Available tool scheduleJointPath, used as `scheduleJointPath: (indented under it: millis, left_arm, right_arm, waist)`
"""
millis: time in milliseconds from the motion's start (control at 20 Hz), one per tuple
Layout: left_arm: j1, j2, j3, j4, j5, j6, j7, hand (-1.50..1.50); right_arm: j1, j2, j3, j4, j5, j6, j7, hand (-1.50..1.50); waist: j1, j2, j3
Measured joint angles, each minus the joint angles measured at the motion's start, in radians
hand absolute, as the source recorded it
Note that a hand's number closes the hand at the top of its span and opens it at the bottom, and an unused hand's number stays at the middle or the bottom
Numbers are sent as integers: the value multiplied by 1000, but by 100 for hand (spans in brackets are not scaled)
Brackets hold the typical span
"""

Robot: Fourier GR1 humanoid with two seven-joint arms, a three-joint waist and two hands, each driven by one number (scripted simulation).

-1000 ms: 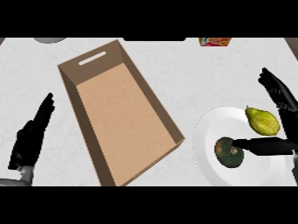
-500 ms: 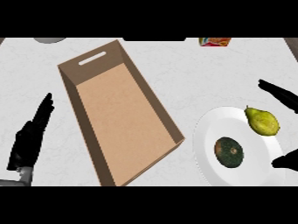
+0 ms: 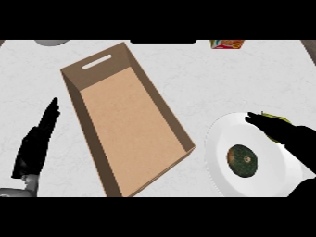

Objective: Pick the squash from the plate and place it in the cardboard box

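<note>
Since the earlier frames, the right hand (image 3: 298,141) has swung inward over the white plate (image 3: 218,139); its straight, spread fingers now cover most of the yellow-green fruit at the plate's far side, of which only a sliver shows. The squash (image 3: 243,160), dark green and round, lies untouched on the plate, just beside and below those fingers, with no contact visible. The hand holds nothing. Judgement: the approach is under way, but the grasp is not yet made, and the hand must come down and close round the squash. The cardboard box (image 3: 129,125) stands open, just left of the plate, with nothing visible inside. The left hand (image 3: 35,143) rests flat-fingered near the left edge. Beyond these, the pale speckled counter (image 3: 222,78) carries a small red-and-orange item (image 3: 227,44) at its far edge.
</note>
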Motion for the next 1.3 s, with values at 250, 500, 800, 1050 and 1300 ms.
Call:
scheduleJointPath:
  millis: [250,500,800,1050,1300]
  left_arm:
    - [23,-19,15,-26,-24,-17,5,0]
    - [40,-46,29,-30,-53,-30,-4,0]
    - [16,-68,60,-22,-67,-64,8,0]
    - [19,-71,90,-58,-82,-95,46,0]
    - [49,-88,114,-63,-100,-117,14,0]
  right_arm:
    - [41,74,13,-28,93,16,61,-150]
    - [78,121,1,-39,178,45,80,-150]
    - [66,204,11,31,280,62,62,-150]
    - [81,252,-3,78,353,56,-2,-150]
    - [76,290,-31,99,395,80,-32,-150]
  waist:
    - [1,0,1]
    - [2,1,1]
    - [2,1,1]
    - [3,1,1]
    - [3,1,1]
